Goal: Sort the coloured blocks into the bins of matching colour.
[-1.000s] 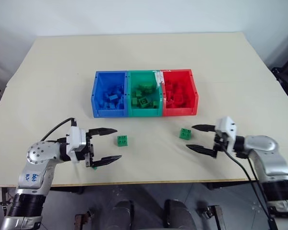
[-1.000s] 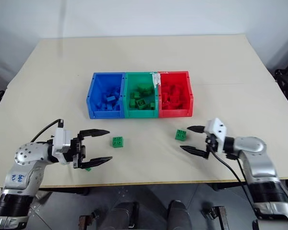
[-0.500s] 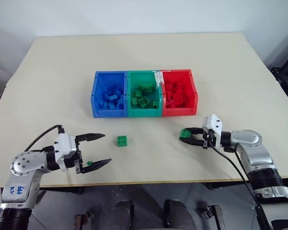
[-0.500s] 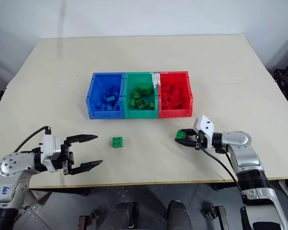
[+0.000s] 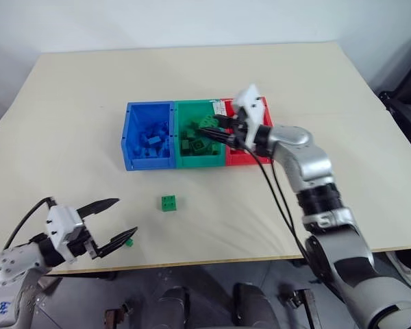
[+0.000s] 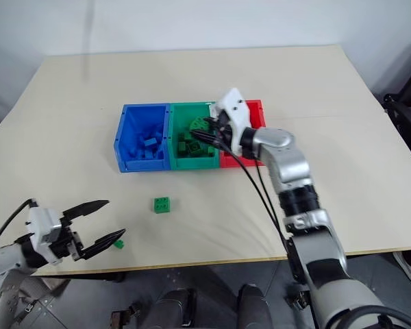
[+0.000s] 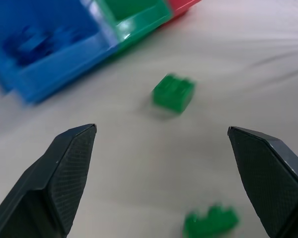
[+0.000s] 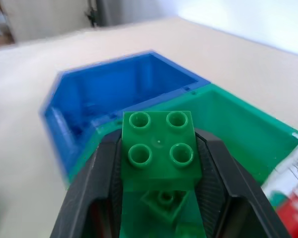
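Right gripper (image 8: 159,163) clamped a green brick (image 8: 160,146) over the green bin's rim (image 5: 200,164) — left gripper (image 5: 113,223) gaped wide near the table edge (image 5: 212,260).

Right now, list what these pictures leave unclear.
- Bricks under the right gripper in the green bin: hidden by the gripper and its held green brick, head views.
- Small green brick by the left gripper: blurred, its shape unreadable, left wrist view.
- Red bin: mostly covered by the right arm.
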